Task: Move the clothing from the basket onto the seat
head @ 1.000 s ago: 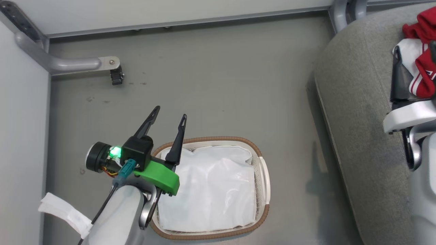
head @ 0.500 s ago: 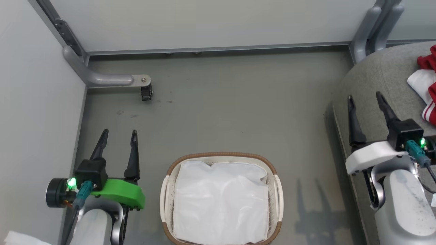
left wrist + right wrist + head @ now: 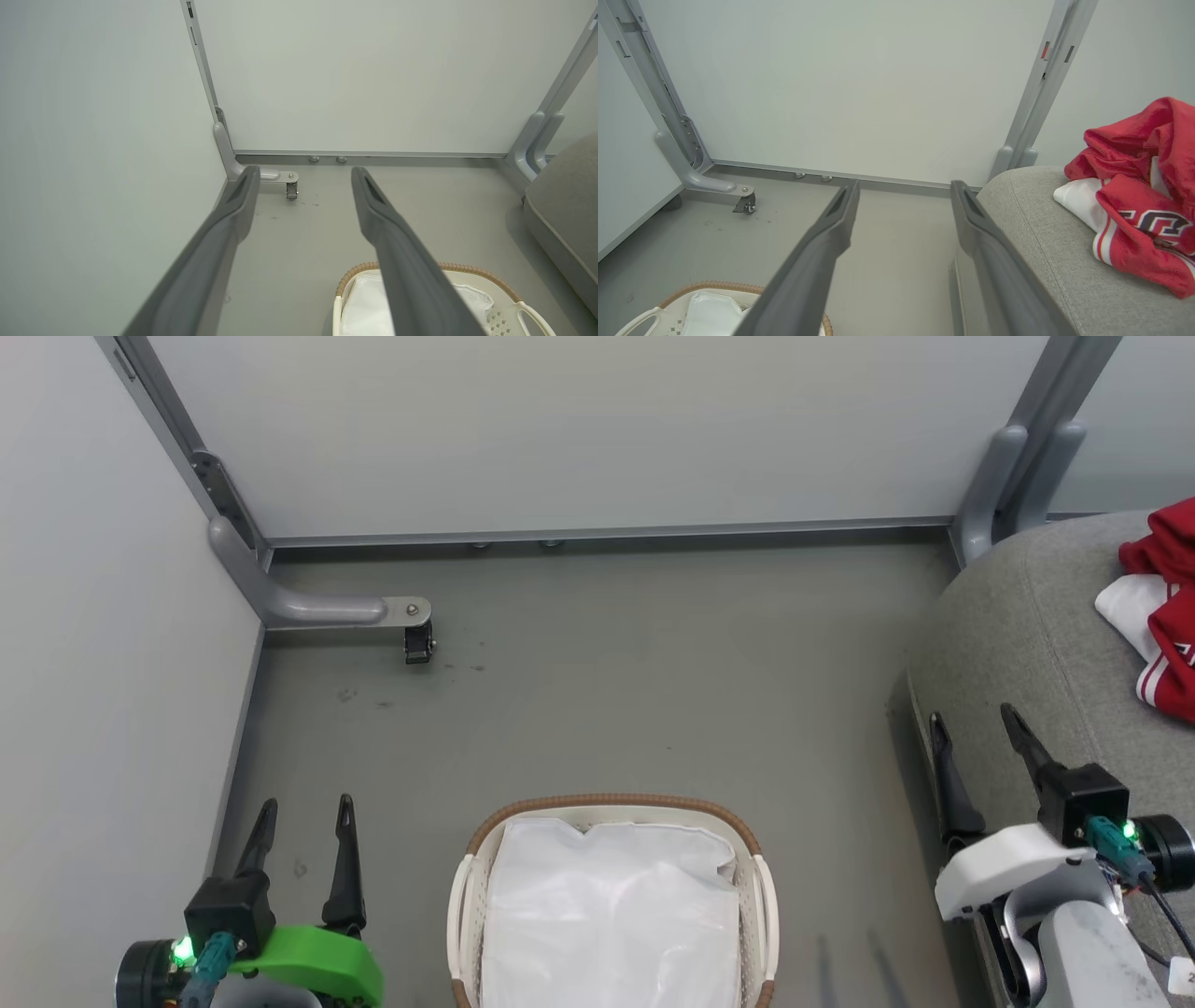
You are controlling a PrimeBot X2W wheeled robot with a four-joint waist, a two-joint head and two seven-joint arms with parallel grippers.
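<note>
The clothing [image 3: 1162, 607], a crumpled red jersey with white striped trim, lies on the grey seat [image 3: 1027, 653] at the right edge; the right wrist view shows the clothing [image 3: 1143, 205] on the seat [image 3: 1045, 242] too. The basket [image 3: 611, 807] stands on the floor at bottom centre with just its white liner inside; its rim [image 3: 448, 268] shows in the left wrist view. My left gripper [image 3: 303, 812] is open and empty, left of the basket. My right gripper [image 3: 976, 723] is open and empty at the seat's left edge, well short of the clothing.
Pale partition panels [image 3: 597, 429] close off the back and left. A grey frame foot with a small caster [image 3: 417, 642] juts onto the floor at back left. A grey upright post [image 3: 1018, 476] stands beside the seat.
The head camera has tilted up and back, shifting the whole picture. Both arms have drawn back to the bottom corners; the right gripper has come off the clothing, which stays on the seat.
</note>
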